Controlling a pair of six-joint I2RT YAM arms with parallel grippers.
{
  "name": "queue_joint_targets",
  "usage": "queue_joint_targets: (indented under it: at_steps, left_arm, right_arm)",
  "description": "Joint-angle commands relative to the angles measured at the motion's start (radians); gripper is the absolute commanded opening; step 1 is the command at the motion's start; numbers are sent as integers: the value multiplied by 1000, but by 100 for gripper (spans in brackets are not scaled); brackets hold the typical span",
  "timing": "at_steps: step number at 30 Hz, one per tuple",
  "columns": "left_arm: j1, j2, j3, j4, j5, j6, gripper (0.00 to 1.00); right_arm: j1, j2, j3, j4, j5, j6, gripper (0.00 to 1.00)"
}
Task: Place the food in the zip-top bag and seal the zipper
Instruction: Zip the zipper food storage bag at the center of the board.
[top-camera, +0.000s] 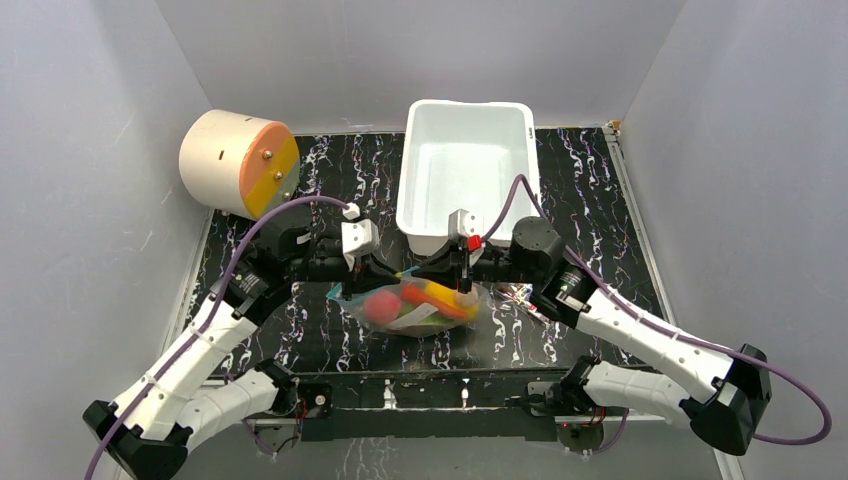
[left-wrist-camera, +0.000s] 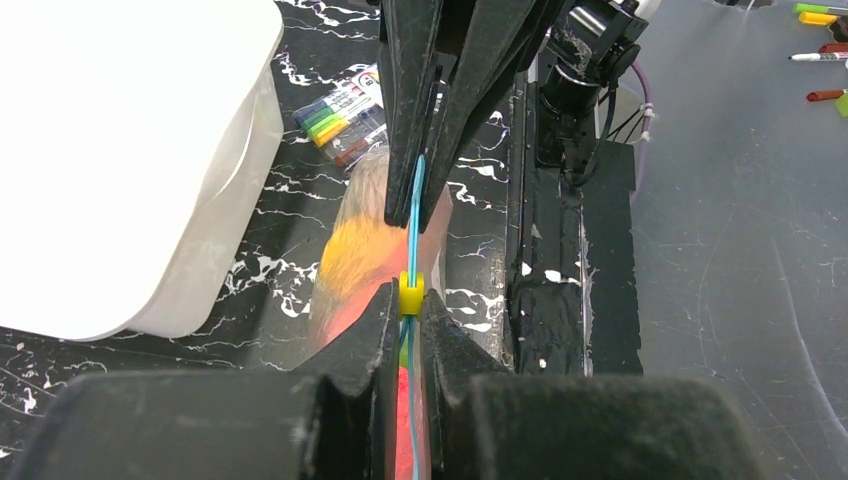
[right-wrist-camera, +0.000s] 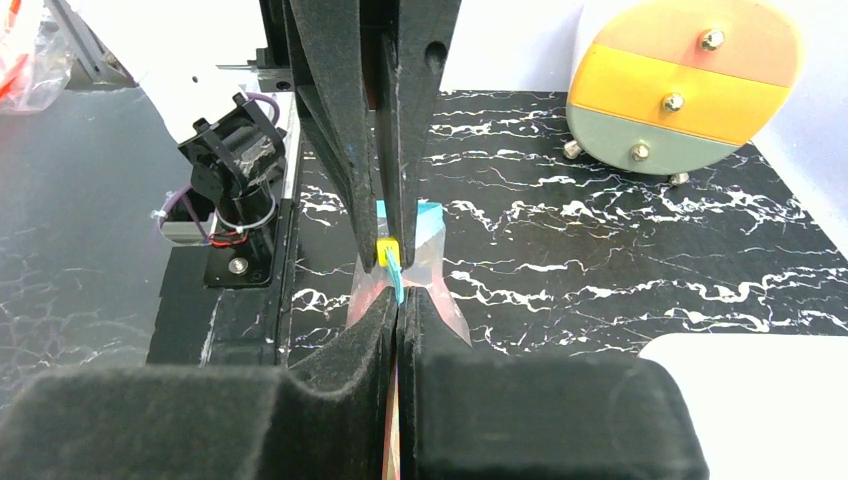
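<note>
We see the bag on the black marbled bench, just on the near side of the white bin. The food is inside it: a red piece at the end away from the bin's right corner, with orange, yellow and green pieces packed beside it.

Both tools meet in front of the bin's near wall, facing each other along the bag's mouth. The left tool has its fingers pressed together on the zipper, with a small yellow slider right at its fingertips. The right tool is likewise pinched tight on the zipper, a little further along the strip toward the bin's right side. Between the two tools the blue strip runs as one thin straight line.

A pack of markers lies next to the bin's near wall. A round drum with orange and yellow bands stands well off the bin's left side.
</note>
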Motion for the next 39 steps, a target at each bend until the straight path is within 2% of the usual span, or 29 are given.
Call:
queue_joint_targets:
  at_steps: [1,10,13,14,16,18,23,30,32,33,37,39]
  left_arm:
    - [1,-44,-5,-95,-30,15,0]
    - [1,-57,21,-174,-69,54,0]
    - [1,-55,27,-169,-49,56,0]
    - [1,-51,32,-166,-42,57,0]
    - [1,-44,33,-156,-32,59,0]
    - [1,-42,30,-144,-22,58,0]
    - [1,-36,21,-104,-1,49,0]
    - [1,-21,20,-88,-4,66,0]
    - [1,-14,26,-92,0,68,0]
    - [0,-12,29,-94,2,68,0]
    - [1,-15,26,-96,1,70,0]
    - [1,-14,26,-101,-2,72,0]
  right_arm:
    - [-7,-82,-10,91,91,9,0]
    - [-7,-124,-50,83,147,59,0]
    - [-7,-105,-44,38,69,54,0]
    - [-7,-89,-32,13,29,48,6]
    - [-7,-68,-19,-15,-10,49,30]
    - [-7,-56,-15,-14,-29,52,47]
    - [-7,-7,15,12,-52,54,53]
    - [-5,97,57,151,-99,150,48]
    - [-4,105,60,168,-103,158,44]
    - [-4,105,57,171,-103,158,37]
    - [-4,86,34,171,-78,150,0]
    - [-4,70,23,172,-58,144,0]
